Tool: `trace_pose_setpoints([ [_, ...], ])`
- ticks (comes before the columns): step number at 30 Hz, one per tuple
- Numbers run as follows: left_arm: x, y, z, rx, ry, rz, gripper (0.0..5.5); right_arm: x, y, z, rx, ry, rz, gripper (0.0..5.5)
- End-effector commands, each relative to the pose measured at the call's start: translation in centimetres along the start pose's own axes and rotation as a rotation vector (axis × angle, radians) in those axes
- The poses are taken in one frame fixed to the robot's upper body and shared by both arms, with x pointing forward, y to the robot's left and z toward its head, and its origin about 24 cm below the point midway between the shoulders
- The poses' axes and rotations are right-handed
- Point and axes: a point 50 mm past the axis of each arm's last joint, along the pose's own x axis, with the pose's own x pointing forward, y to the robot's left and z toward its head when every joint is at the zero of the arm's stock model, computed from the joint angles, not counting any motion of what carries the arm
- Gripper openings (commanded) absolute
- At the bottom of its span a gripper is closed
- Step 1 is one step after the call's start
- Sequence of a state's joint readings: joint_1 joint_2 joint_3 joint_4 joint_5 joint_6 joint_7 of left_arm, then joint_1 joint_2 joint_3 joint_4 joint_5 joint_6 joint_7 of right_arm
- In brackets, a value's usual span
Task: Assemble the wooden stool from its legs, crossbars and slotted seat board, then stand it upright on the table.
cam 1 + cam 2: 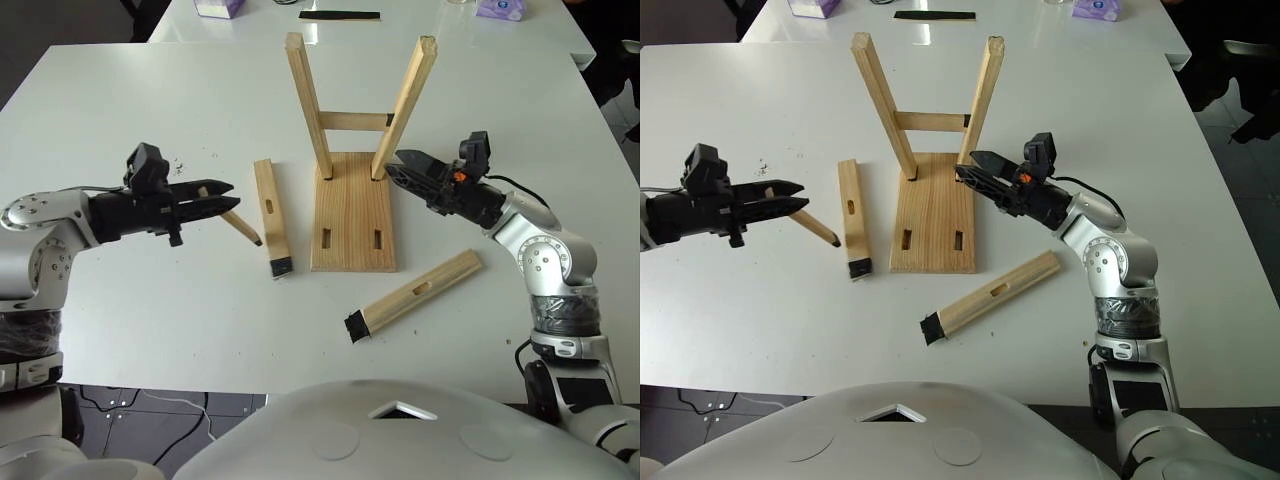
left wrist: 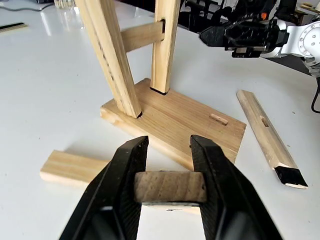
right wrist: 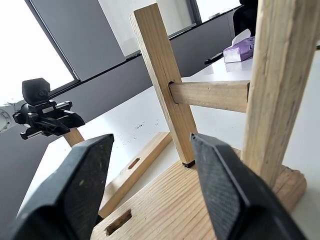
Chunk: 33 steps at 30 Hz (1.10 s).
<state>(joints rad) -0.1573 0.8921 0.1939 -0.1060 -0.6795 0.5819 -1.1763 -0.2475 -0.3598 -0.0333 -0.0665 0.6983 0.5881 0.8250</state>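
Observation:
The slotted seat board (image 1: 353, 225) lies flat on the white table. Two legs (image 1: 308, 105) (image 1: 405, 105) stand up from its far end, joined by a crossbar (image 1: 352, 121). The two slots at its near end hold nothing. One loose leg (image 1: 271, 215) lies left of the board, another (image 1: 415, 295) at its front right. My left gripper (image 1: 230, 195) is left of the loose leg, shut on a short crossbar (image 2: 170, 186) that slants down to the table. My right gripper (image 1: 395, 163) is open beside the base of the right standing leg, touching nothing.
Two purple boxes (image 1: 218, 8) (image 1: 500, 8) and a black strip (image 1: 340, 15) lie on the table behind. Small crumbs (image 1: 180, 160) dot the table near my left arm. Bare tabletop (image 1: 150, 300) spreads in front of the board.

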Motion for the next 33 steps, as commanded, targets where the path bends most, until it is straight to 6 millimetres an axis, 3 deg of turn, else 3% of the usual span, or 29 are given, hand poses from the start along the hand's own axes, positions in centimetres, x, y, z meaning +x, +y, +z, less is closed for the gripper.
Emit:
trace_pose_setpoints([
  [1, 0.6, 0.9, 1.2, 0.072, 0.000, 0.010, 1.35, 0.3, -0.1, 0.3, -0.024, 0.016, 0.006, 2.83],
  [5, 2.1, 1.9, 1.8, 0.137, -0.018, -0.027, 1.35, 0.7, -0.2, 0.1, -0.027, 0.025, 0.012, 2.83],
  [10, 2.6, 3.2, 1.0, 0.154, -0.012, -0.022, 1.35, 1.1, -0.2, 0.1, -0.036, 0.045, 0.031, 2.83],
  [23, 2.6, 4.1, 0.0, 0.176, 0.036, -0.031, 1.35, 0.8, -0.3, -0.4, -0.026, 0.056, 0.019, 2.83],
  [33, 3.8, 4.6, -0.4, 0.166, 0.062, -0.072, 1.35, 1.4, -0.2, -0.6, -0.018, 0.049, 0.023, 2.83],
])
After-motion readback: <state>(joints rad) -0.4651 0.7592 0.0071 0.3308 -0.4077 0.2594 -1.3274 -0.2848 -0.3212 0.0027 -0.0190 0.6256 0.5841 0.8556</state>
